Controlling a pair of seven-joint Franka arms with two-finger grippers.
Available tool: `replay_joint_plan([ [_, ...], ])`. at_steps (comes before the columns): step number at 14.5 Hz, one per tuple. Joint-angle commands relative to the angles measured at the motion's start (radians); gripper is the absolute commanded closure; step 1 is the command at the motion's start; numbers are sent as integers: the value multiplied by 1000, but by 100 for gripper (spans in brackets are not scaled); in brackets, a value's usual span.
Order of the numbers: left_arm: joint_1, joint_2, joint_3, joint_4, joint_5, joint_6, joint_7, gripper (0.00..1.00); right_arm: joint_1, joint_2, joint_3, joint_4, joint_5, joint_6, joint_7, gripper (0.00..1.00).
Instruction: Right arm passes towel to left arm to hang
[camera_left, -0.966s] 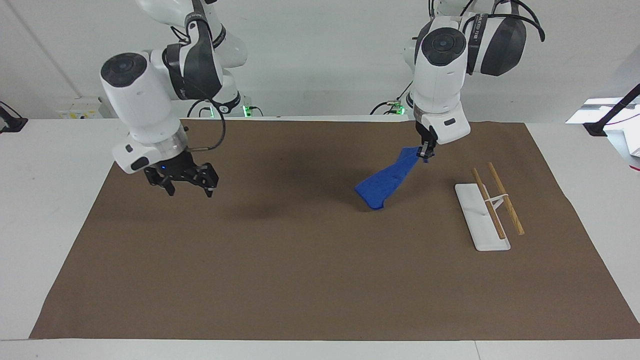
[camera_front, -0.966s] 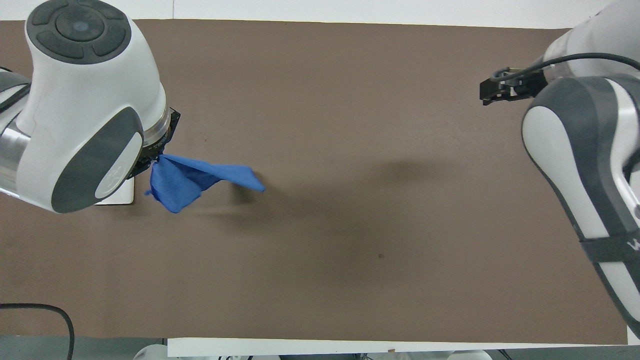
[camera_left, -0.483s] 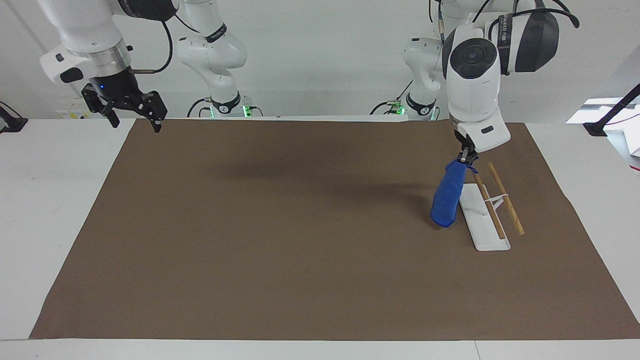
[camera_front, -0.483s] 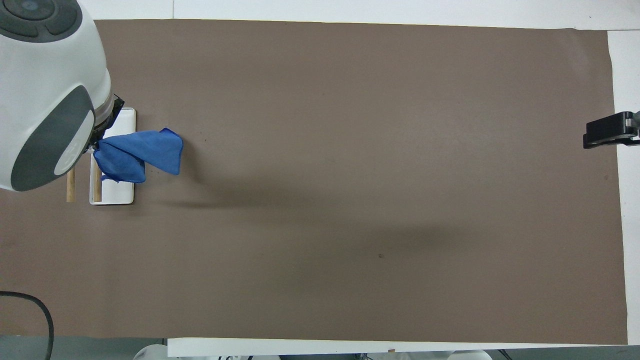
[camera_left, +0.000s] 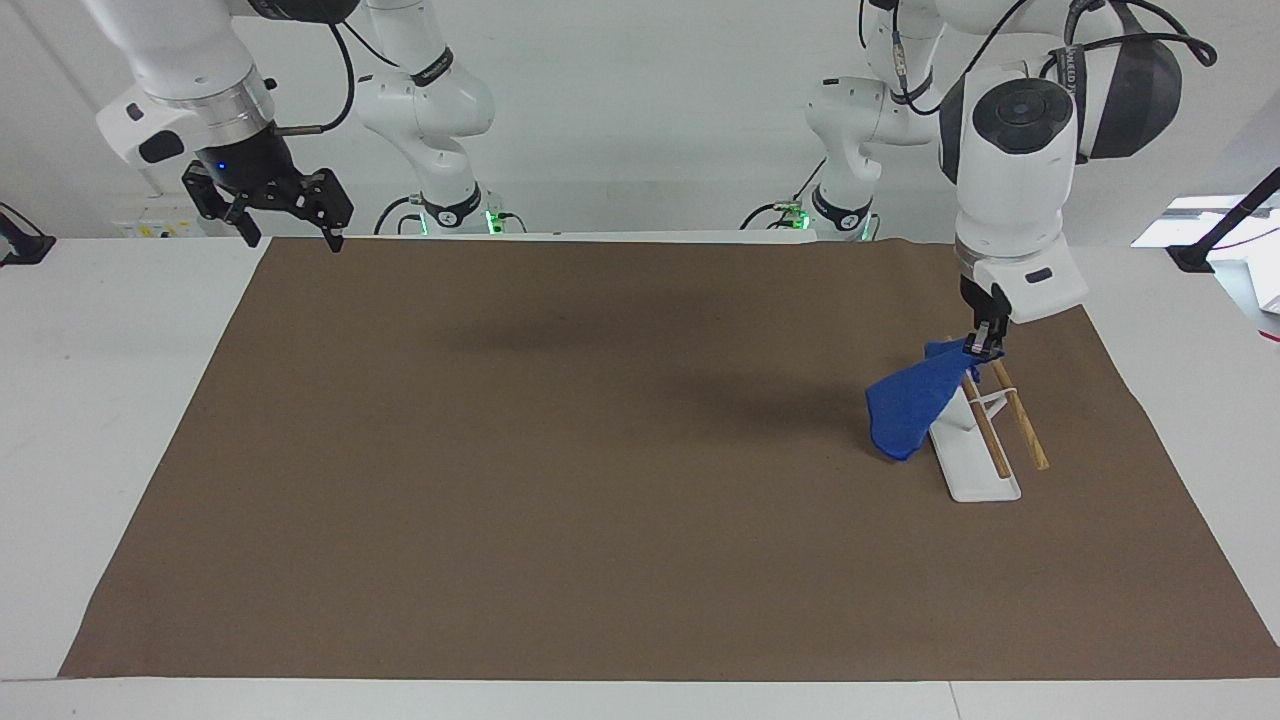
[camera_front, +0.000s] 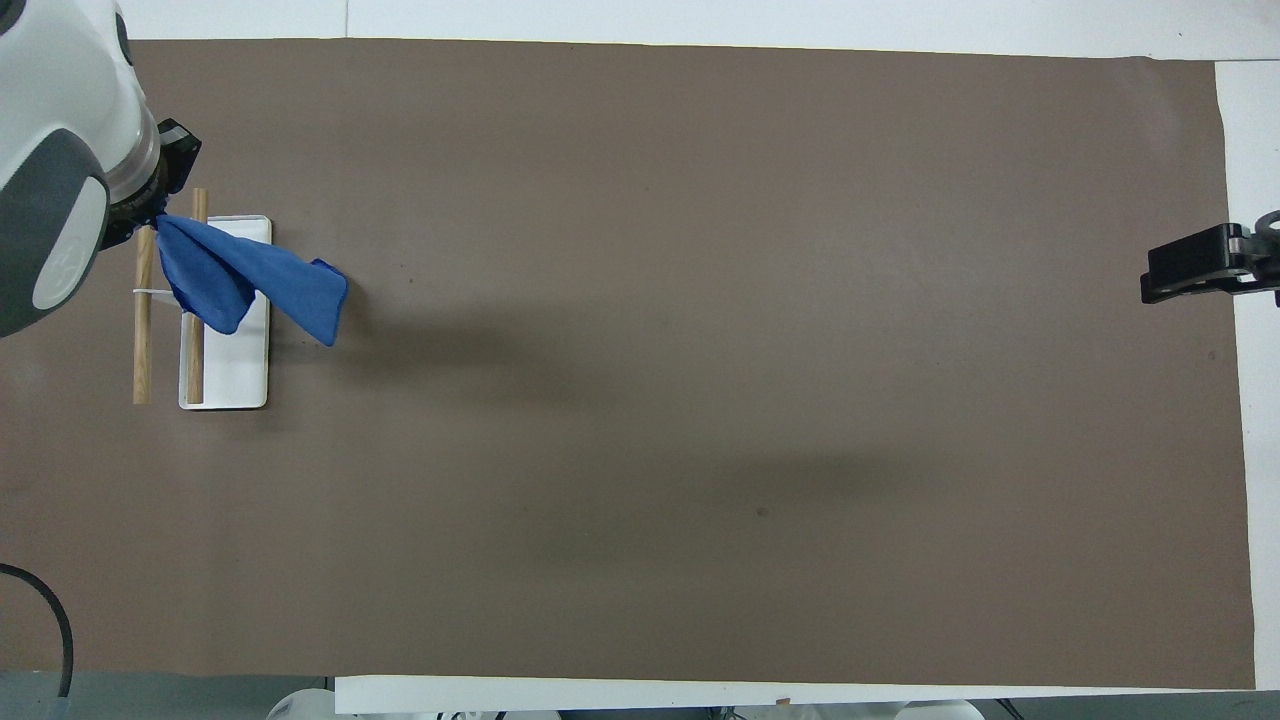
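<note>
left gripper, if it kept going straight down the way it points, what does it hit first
Probably the rack's wooden rods: the left gripper, shut on the towel, points down over their end farther from the robots. Its exact height above them is unclear.

White table (camera_left: 120, 330) — a brown mat (camera_left: 600, 480) covers it, a white-based wooden-bar rack (camera_left: 975, 470) stands on the mat.

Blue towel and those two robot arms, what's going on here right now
The left gripper is shut on one corner of the towel and holds it up over the small rack at the left arm's end of the table. The cloth isn't on a wooden rail yet and hangs down beside the rack's white base, so hanging is under way, with the towel not released. The right gripper is open, empty and raised over the mat's edge at the right arm's end, waiting.
</note>
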Motion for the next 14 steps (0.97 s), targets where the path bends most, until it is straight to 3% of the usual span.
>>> replay_joint_plan([
  [1, 14, 31, -2, 33, 113, 21, 61, 100, 25, -10, -34, -13, 22, 14, -14, 0],
  [8, 121, 46, 3, 54, 204, 103, 227, 100, 25, -21, -34, -65, 17, 14, 3, 0],
  [12, 158, 5, 3, -47, 201, 107, 231, 98, 23, -21, -35, -66, 3, 15, 1, 0],
  [14, 184, -10, 3, -85, 201, 168, 231, 98, 22, -21, -35, -62, 3, 17, 0, 0],
])
